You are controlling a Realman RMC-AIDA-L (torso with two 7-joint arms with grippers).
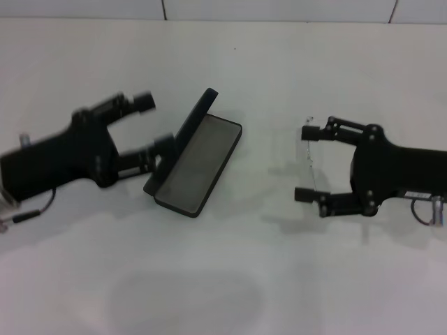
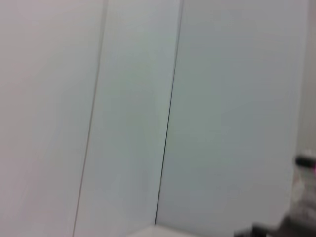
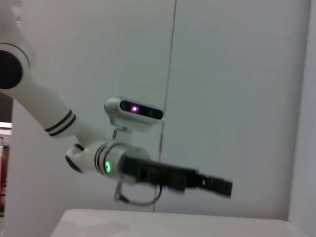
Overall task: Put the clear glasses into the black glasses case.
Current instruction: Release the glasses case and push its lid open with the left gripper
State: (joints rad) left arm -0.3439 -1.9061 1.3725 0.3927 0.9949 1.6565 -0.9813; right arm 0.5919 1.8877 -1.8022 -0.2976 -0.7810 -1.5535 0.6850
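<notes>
- Right end effector [image 1: 309, 164] sits spread wide with the clear glasses [image 1: 308, 148] on the table well below its fingertips, not clamped as far as I can tell.
- Black glasses case [image 1: 198, 162] lies open on the tabletop [image 1: 230, 279], well off toward the robot's left, long axis diagonal.
- Left end effector [image 1: 155, 123], also spread, is beside and above the raised lid.

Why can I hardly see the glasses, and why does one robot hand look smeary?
Head view: the clear glasses nearly vanish against the white table, and the left gripper is smeared by blur. Left wrist view: mostly soft, blurry wall. Right wrist view: sharper, with the left gripper slightly blurred.
</notes>
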